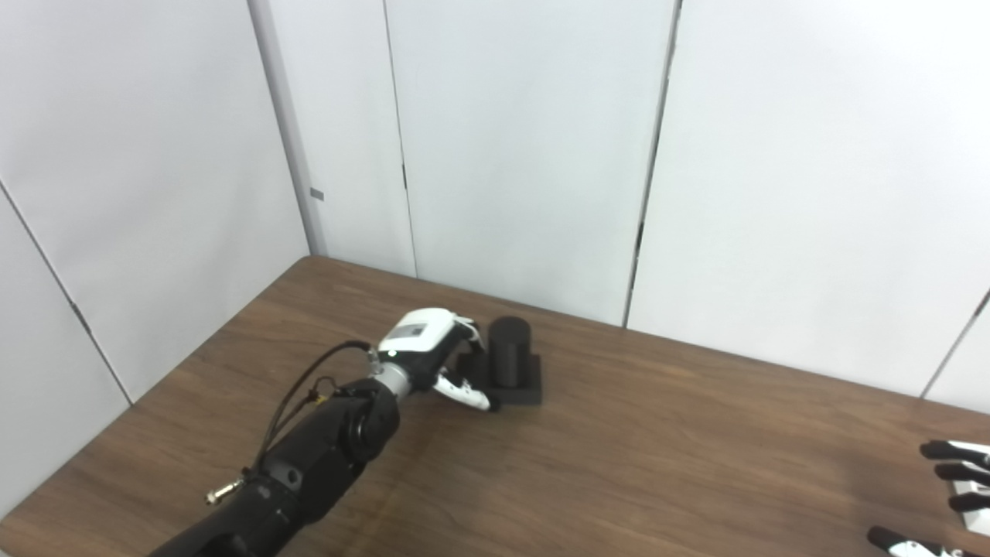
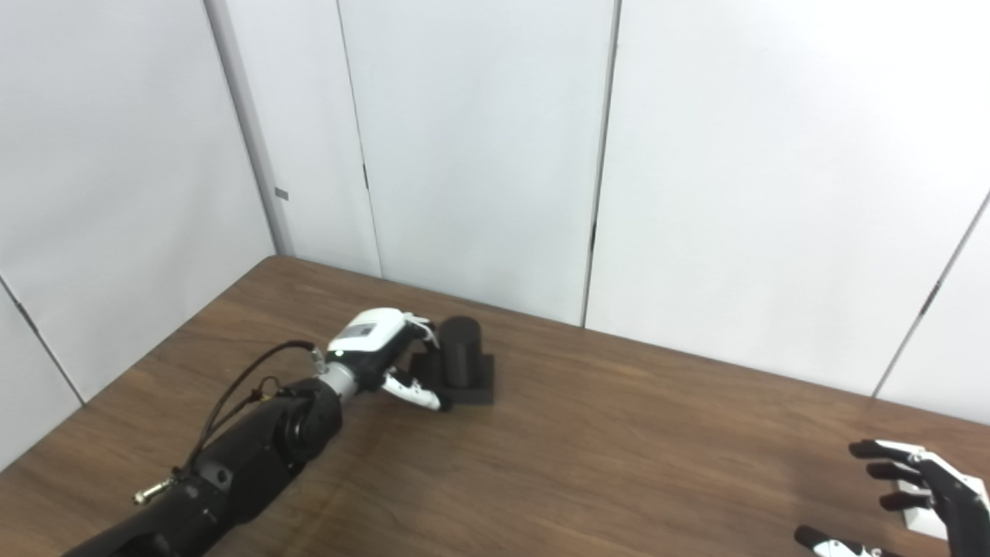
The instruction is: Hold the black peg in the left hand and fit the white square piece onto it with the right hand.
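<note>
White wall panels back the brown table (image 1: 619, 433) where my left hand (image 1: 433, 356) reaches the black peg (image 1: 510, 350), fingers spread around it, not yet clamped. The peg stands upright on its square black base. Well right of the peg, my right hand (image 2: 920, 495) hovers with fingers apart over the white square piece (image 2: 920, 514), mostly hidden. A clumsy closing could tip or shove the peg.

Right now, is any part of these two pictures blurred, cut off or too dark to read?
Left eye view: black peg merges with its base, detail lost; right hand is cut by the frame edge. Right eye view: soft overall; left hand readable.
</note>
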